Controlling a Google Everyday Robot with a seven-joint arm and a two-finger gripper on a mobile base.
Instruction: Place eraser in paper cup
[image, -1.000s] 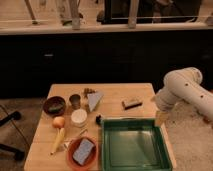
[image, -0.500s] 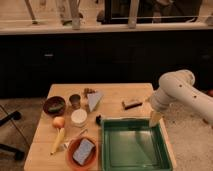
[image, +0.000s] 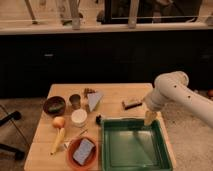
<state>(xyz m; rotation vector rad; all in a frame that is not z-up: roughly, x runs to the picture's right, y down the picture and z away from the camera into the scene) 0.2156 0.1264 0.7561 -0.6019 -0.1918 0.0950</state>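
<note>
At the far right rim of the green tray (image: 130, 150): end effector (image: 150, 119), pointing down, on the white arm (image: 172, 92) that reaches in from the right.
end effector state: cannot tell if wide or narrow.
eraser (image: 131, 103): flat on the worktop (image: 115, 91), just left of and behind the end effector, not touching it.
paper cup (image: 78, 117): white, upright, well left of the end effector, beyond the tray's far left corner.
tray position: right under and in front of the end effector.
far left of end effector: dark bowl (image: 54, 105), small dark cup (image: 75, 101), orange fruit (image: 59, 121), banana (image: 57, 140).
front left of end effector: orange dish (image: 72, 157) holding a grey-blue pad (image: 83, 151).
</note>
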